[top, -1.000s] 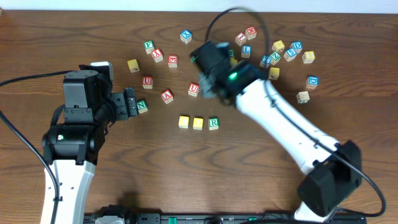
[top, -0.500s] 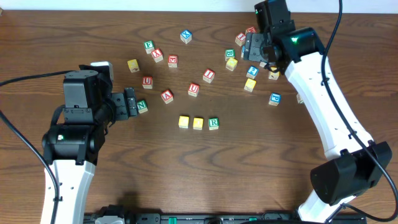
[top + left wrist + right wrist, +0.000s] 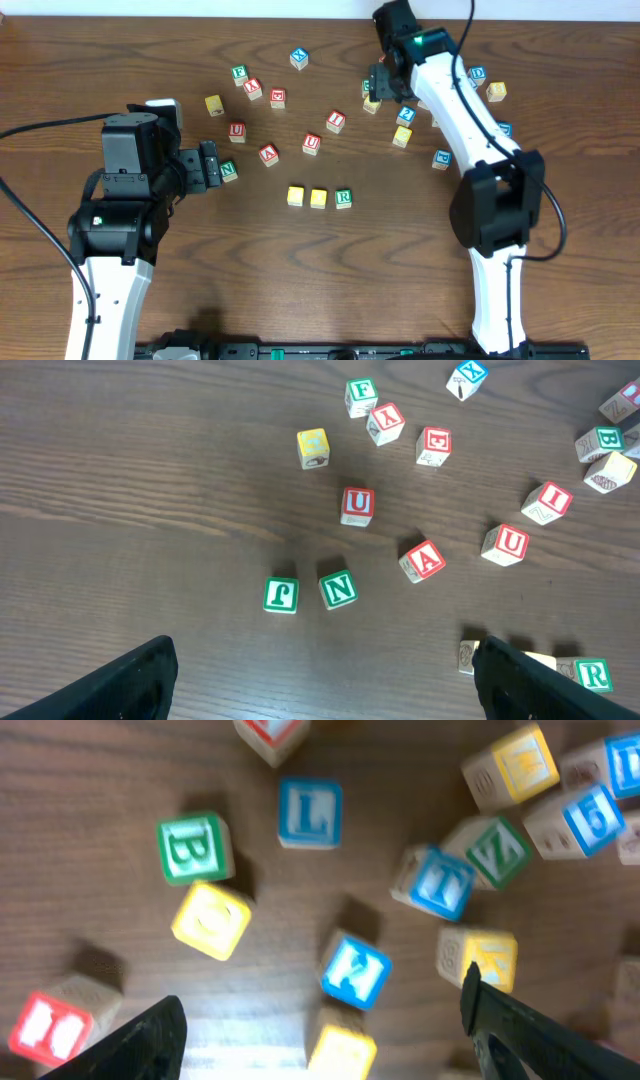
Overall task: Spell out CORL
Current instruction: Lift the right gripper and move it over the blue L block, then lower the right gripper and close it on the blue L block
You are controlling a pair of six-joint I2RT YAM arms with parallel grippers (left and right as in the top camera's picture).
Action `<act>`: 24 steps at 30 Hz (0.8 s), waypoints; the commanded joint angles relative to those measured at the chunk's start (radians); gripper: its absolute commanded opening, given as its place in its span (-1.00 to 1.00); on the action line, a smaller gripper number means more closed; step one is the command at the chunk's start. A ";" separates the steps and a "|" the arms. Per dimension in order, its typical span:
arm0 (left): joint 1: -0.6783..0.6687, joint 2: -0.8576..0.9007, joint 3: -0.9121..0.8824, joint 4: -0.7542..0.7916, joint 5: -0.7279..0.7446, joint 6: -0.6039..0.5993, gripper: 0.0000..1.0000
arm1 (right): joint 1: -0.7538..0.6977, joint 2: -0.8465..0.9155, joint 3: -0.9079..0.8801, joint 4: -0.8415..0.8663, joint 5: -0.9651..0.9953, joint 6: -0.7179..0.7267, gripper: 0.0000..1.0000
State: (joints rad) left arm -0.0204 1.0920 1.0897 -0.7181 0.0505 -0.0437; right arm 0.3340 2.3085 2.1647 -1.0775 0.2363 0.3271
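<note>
Yellow cubes (image 3: 295,196) (image 3: 318,198) and green R cube (image 3: 343,198) sit rowed; blue L cube (image 3: 309,813) apart; end effectors (image 3: 322,650) (image 3: 320,995) spread.

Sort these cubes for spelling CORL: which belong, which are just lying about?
Job: first yellow cube, second yellow cube, green R cube, blue L cube.
Lying about: red A cube, red E cube, green N cube, green B cube, blue X cube.
</note>
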 commanded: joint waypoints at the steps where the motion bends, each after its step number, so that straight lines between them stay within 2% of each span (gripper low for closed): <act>1: 0.005 -0.002 0.017 0.000 0.002 0.013 0.86 | -0.013 0.056 0.136 -0.006 0.009 -0.026 0.66; 9: 0.005 -0.002 0.017 0.000 0.002 0.014 0.85 | -0.071 0.084 0.140 0.092 0.016 -0.018 0.64; 24: 0.005 -0.002 0.017 0.000 0.002 0.013 0.85 | -0.092 0.132 0.140 0.084 -0.050 -0.009 0.61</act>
State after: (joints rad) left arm -0.0204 1.0920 1.0897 -0.7170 0.0505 -0.0437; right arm 0.2413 2.4386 2.2833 -0.9962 0.2043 0.3176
